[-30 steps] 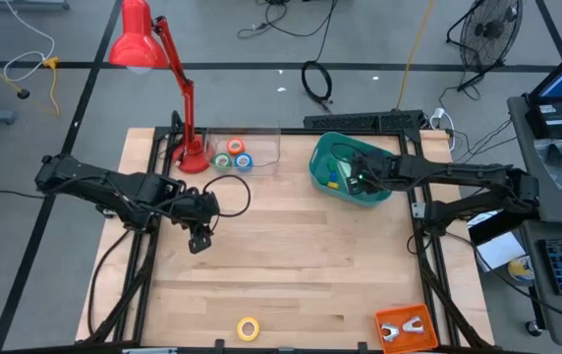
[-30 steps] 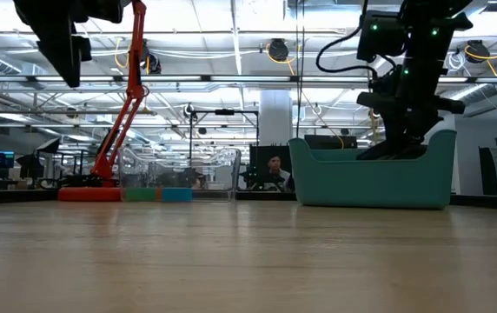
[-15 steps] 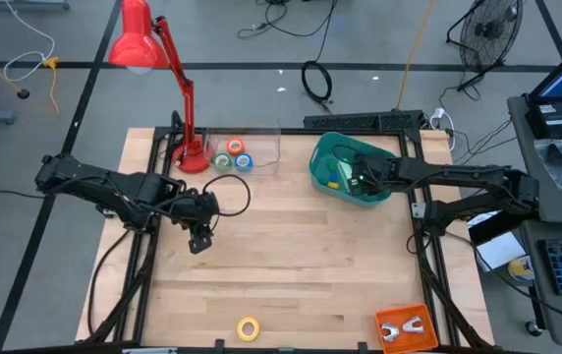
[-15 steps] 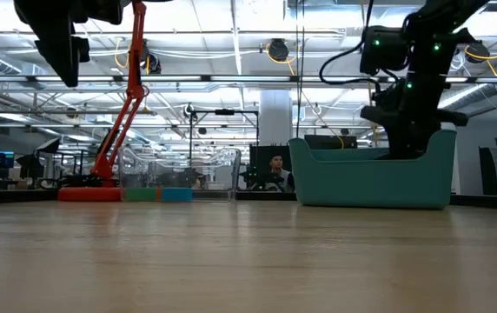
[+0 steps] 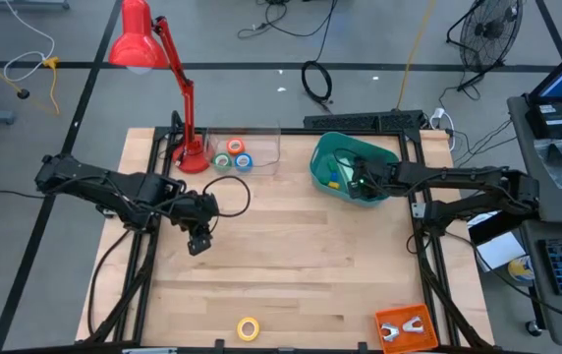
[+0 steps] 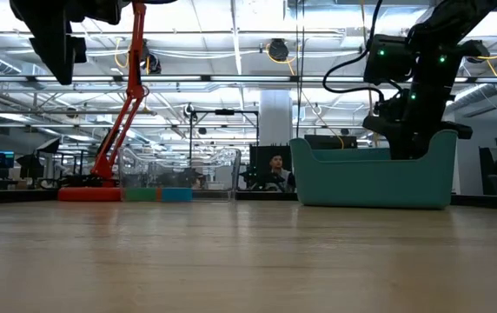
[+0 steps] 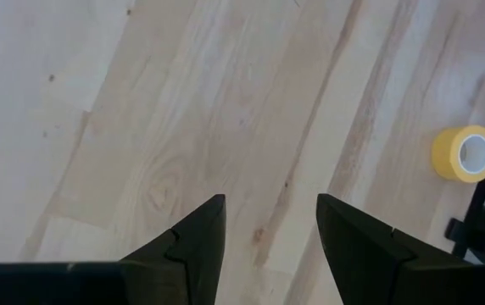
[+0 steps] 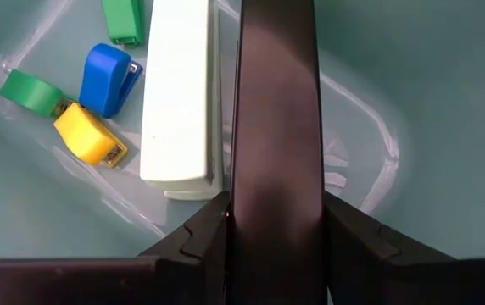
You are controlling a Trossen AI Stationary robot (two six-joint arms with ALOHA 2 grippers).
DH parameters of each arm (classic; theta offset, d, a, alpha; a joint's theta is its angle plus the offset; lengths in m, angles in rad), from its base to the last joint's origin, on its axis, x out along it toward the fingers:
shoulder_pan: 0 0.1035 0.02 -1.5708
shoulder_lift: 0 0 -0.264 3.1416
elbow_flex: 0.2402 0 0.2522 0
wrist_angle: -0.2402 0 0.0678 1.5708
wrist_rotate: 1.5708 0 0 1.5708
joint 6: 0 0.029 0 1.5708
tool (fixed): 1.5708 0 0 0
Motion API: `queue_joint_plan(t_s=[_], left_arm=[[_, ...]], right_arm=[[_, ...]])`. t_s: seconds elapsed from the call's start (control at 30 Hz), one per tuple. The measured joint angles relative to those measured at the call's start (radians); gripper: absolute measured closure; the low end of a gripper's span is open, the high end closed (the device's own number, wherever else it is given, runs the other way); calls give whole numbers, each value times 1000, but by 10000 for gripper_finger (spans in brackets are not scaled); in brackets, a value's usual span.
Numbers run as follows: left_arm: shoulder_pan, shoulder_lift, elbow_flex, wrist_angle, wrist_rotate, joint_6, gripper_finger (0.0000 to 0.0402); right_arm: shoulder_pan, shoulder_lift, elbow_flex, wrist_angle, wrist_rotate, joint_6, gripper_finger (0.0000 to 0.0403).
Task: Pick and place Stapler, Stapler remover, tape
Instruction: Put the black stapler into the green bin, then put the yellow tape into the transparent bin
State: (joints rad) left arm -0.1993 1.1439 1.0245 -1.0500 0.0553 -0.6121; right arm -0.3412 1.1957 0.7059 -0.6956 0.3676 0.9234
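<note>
High view: the left gripper hangs over bare wood at centre left of the frame, holding nothing. The right gripper sits inside the teal plastic bin at upper right of centre. Three tape rolls, green, orange and blue, lie in a clear box at upper centre beside the red desk lamp. A yellow tape roll lies at the bottom centre edge, with an orange bin holding two grey-white staple removers at lower right.

Low view: the right arm reaches down into the bin at right; its fingers are hidden behind the wall.

Left wrist view: the fingers stand apart, empty, with the yellow roll at the right edge.

Right wrist view: the fingers clamp the slim black bar-shaped stapler at centre frame, above the bin floor. Beside it lie a white stapler and small blue, yellow and green mini staplers.
</note>
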Motion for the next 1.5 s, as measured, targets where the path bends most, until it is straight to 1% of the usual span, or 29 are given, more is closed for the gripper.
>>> queue_joint_plan(t_s=[0.33,0.53,0.63,0.9,1.03,1.33,1.5], left_arm=[[0,0,0,4,24,0,215],[0,0,0,4,26,-1,215],[0,0,0,4,26,0,215],[-8,0,0,7,26,0,215],[-20,0,0,7,24,-1,215],[-26,0,0,15,14,-2,215],[-26,0,1,55,-2,1,215]], right_arm=[[-1,0,-1,-5,26,1,266],[-7,1,-1,-8,21,7,241],[-7,1,-1,-13,22,7,234],[-7,1,-1,-13,-2,20,232],[-7,-8,-1,-3,-3,34,240],[-7,-119,-2,148,-1,28,252],[-21,-196,-1,179,-3,23,252]])
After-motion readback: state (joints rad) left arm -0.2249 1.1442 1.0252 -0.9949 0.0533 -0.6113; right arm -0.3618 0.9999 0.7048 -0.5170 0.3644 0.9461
